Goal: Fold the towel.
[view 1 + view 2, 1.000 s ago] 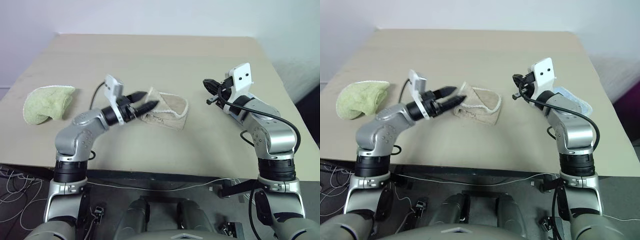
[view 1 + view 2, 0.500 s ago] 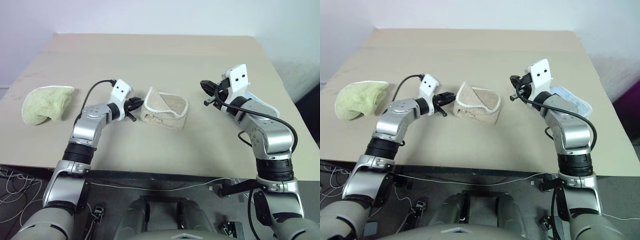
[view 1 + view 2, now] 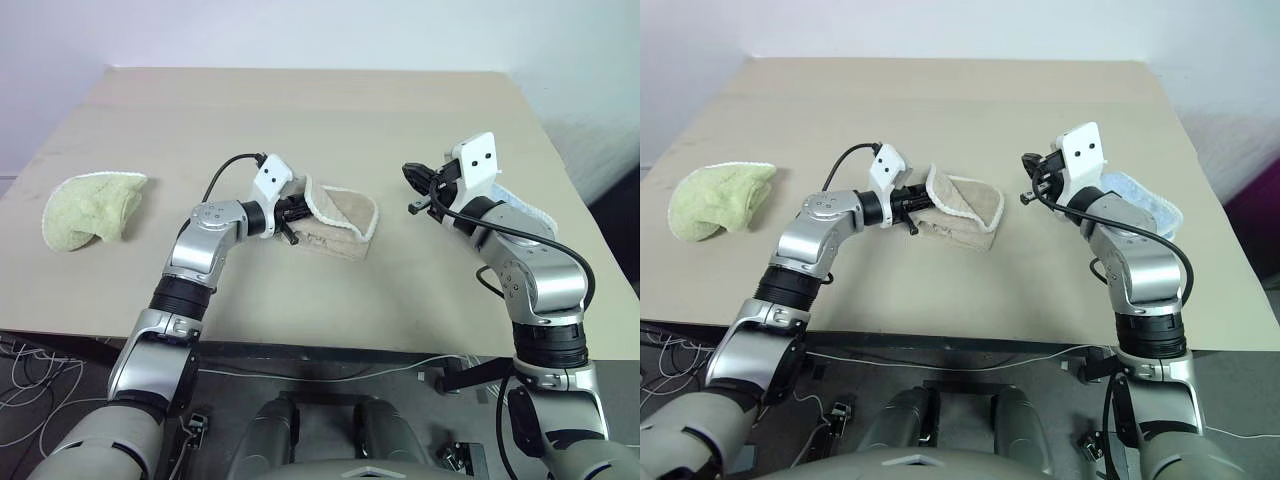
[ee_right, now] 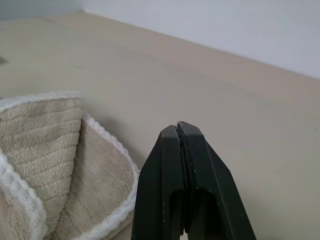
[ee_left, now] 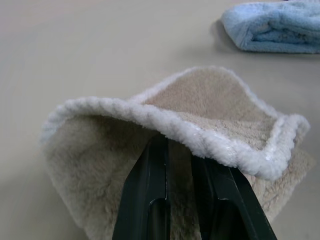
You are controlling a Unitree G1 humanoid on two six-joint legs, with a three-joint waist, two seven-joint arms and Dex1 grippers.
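Beige towel (image 3: 335, 218) mid-table, bunched, white-corded flap raised. Left gripper (image 5: 179, 150) fingers nearly together, tips tucked under that flap, so pinch on cloth hard to confirm. Right gripper (image 4: 178, 131) pressed together, empty, hovering right of towel. Green towel (image 3: 90, 205) near left table edge, blue towel (image 5: 272, 25) half hidden behind right arm. Bare table (image 3: 320, 110) beyond.

The beige terry cloth towel with white corded edging (image 3: 335, 220) lies folded into a small bundle near the table's middle, its top flap raised at one end.
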